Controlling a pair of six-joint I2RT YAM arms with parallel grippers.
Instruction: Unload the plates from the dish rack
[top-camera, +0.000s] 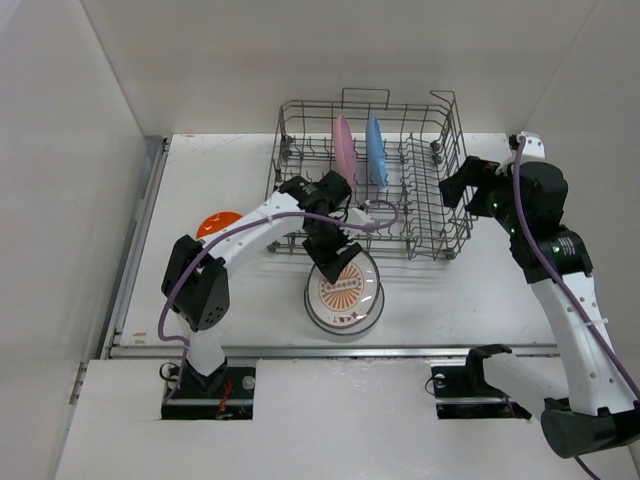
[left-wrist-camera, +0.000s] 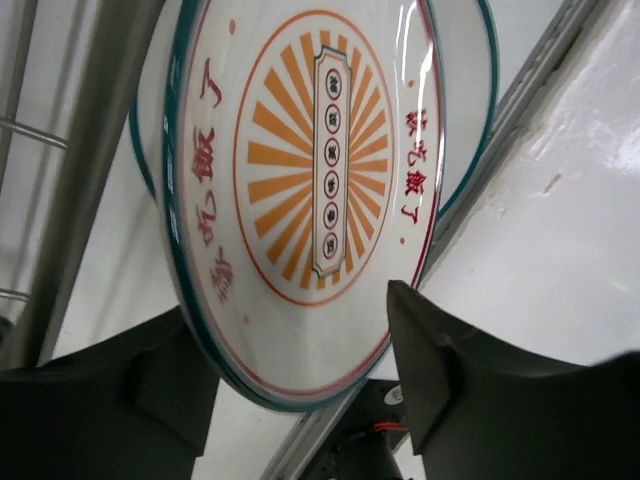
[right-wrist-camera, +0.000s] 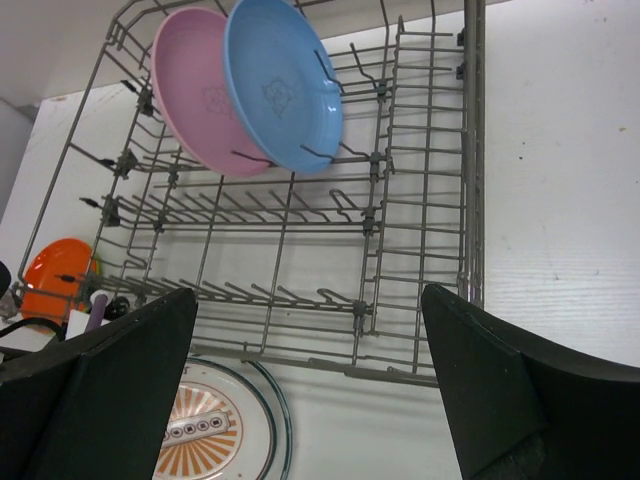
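My left claw (top-camera: 335, 255) sits over the far rim of the sunburst plate (top-camera: 347, 292), which is tilted up off the lower plate just in front of the rack (top-camera: 425, 215). In its wrist view one finger (left-wrist-camera: 150, 400) is tucked behind that plate's rim and the other overlaps it in front. I cannot tell whether the claw is pinching the rim or merely straddling it. A lower plate (left-wrist-camera: 465, 80) with a teal edge peeks out from under the sunburst one, mostly hidden. My right claw (right-wrist-camera: 308, 292) is spread wide with nothing between its fingers, hovering at the rack's right end. A pink plate (right-wrist-camera: 190, 110) and a blue plate (right-wrist-camera: 280, 85) stand on edge side by side in the rack's far rows. An orange plate (top-camera: 213, 222) lies left of the rack, partly covered by my left arm.
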